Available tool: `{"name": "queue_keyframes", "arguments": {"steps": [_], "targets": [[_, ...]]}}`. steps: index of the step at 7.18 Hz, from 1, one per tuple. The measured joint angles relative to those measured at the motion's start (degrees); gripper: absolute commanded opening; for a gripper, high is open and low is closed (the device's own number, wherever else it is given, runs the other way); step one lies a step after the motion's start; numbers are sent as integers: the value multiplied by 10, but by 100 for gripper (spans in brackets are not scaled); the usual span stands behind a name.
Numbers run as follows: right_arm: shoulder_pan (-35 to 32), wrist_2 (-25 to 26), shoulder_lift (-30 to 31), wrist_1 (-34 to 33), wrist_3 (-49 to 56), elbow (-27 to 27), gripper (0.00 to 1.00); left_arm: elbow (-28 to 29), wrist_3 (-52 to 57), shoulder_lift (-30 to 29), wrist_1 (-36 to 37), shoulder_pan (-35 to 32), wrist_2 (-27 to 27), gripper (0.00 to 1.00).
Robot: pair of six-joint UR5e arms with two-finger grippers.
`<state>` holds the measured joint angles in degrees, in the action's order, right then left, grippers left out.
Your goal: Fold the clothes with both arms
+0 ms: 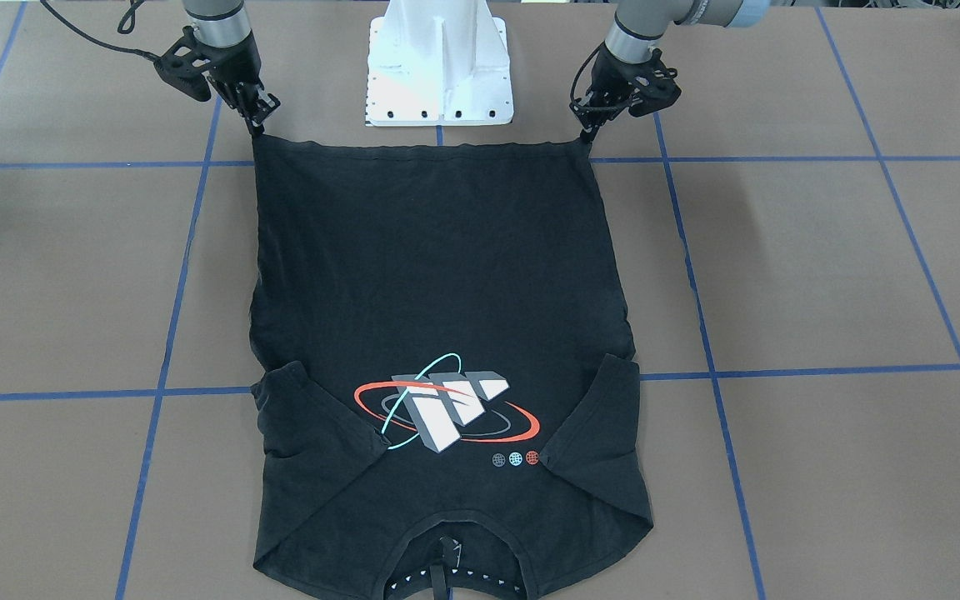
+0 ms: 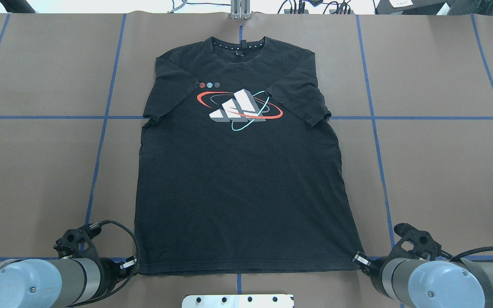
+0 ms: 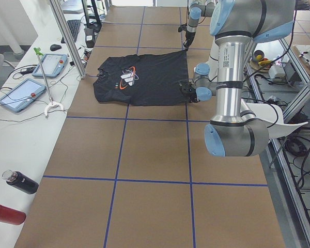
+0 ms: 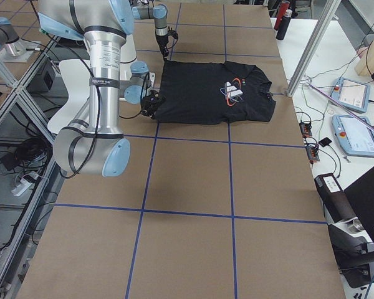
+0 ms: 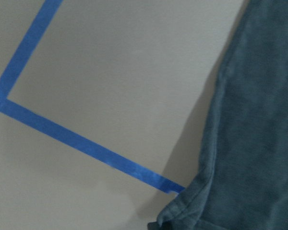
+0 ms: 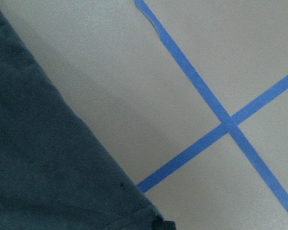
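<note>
The black T-shirt (image 2: 238,184) lies flat and face up on the brown table, its white block graphic (image 2: 238,109) with orange-red and cyan rings showing. The collar (image 2: 238,45) points away from the robot and the hem runs along the near edge. My left gripper (image 2: 134,263) is shut on the hem's left corner, and my right gripper (image 2: 357,259) is shut on the right corner. From the front, the hem (image 1: 422,148) is stretched straight between the left gripper (image 1: 587,133) and the right gripper (image 1: 257,125). Each wrist view shows shirt cloth (image 5: 254,134) (image 6: 38,158) and tape, with the fingertips just in sight at the bottom edge.
The white pedestal base (image 1: 440,75) stands just behind the hem. Blue tape lines (image 2: 101,141) grid the table. A side bench beyond the collar holds tablets (image 3: 20,95), with an upright pole (image 3: 67,36) there. Two bottles (image 3: 20,182) lie on the side bench.
</note>
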<state>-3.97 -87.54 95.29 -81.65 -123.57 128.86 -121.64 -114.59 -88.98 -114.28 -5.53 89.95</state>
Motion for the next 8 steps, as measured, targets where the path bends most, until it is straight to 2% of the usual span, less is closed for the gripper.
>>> {"name": "queue_keyframes", "arguments": {"steps": [4, 8], "targets": [[10, -6, 4, 0, 0, 10, 0, -36, 0, 7, 2, 14, 1, 0], [23, -29, 24, -1, 0, 42, 0, -119, 0, 46, 3, 28, 7, 0]]}}
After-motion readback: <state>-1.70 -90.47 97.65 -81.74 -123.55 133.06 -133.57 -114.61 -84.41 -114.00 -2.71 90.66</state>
